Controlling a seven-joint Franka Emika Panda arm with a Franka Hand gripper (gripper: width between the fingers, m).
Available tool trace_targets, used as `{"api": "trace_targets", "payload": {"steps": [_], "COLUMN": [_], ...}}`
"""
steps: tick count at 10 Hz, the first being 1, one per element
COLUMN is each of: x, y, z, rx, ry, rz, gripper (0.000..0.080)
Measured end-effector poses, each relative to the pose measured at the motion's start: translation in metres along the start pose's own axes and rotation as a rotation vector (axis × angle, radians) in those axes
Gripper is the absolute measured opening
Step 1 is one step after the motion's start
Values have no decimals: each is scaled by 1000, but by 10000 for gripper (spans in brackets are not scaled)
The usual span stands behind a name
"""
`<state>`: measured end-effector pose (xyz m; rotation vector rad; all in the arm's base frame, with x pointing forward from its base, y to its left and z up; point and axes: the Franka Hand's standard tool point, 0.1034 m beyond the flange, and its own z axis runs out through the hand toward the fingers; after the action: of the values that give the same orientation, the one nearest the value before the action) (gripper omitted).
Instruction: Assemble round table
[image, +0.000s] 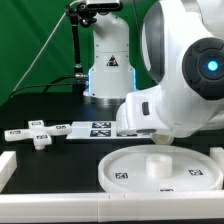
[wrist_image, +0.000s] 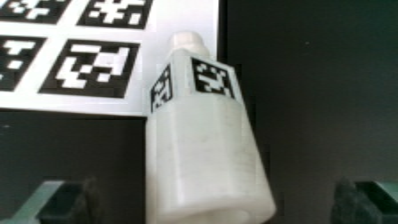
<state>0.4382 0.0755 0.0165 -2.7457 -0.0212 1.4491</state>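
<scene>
The thick short cylinder (wrist_image: 205, 140) lies on the black table, a tag on its side, its narrow end by the marker board (wrist_image: 71, 50). My gripper (wrist_image: 210, 200) is open. Its fingers (wrist_image: 50, 202) stand on either side of the cylinder's wide end, with dark gaps between them and it. In the exterior view the arm's white body (image: 185, 75) hides the fingers and most of the cylinder. The large rimmed round disc (image: 135, 172) lies flat at the front with a short stub (image: 160, 163) at its middle. The small cross-shaped piece (image: 39, 134) lies at the exterior view's left.
The marker board (image: 95, 128) lies between the cross-shaped piece and my arm. White border rails (image: 6, 165) run along the table's edges. The arm's base (image: 108, 70) stands at the back before a green curtain.
</scene>
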Motion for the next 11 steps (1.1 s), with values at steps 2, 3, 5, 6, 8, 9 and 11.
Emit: {"api": "trace_targets", "payload": {"steps": [2, 3, 5, 6, 8, 9, 11], "x": [1, 1, 2, 2, 2, 2, 2], "y": [0, -2, -2, -2, -2, -2, -2], "z": [6, 7, 8, 8, 8, 8, 8], "rx": [-2, -5, -5, -5, -5, -4, -4], "ry": [-8, -8, -7, -6, -5, -5, -4], "rz": [17, 14, 12, 11, 5, -2, -7], "gripper": [649, 649, 636, 437, 410, 410, 410]}}
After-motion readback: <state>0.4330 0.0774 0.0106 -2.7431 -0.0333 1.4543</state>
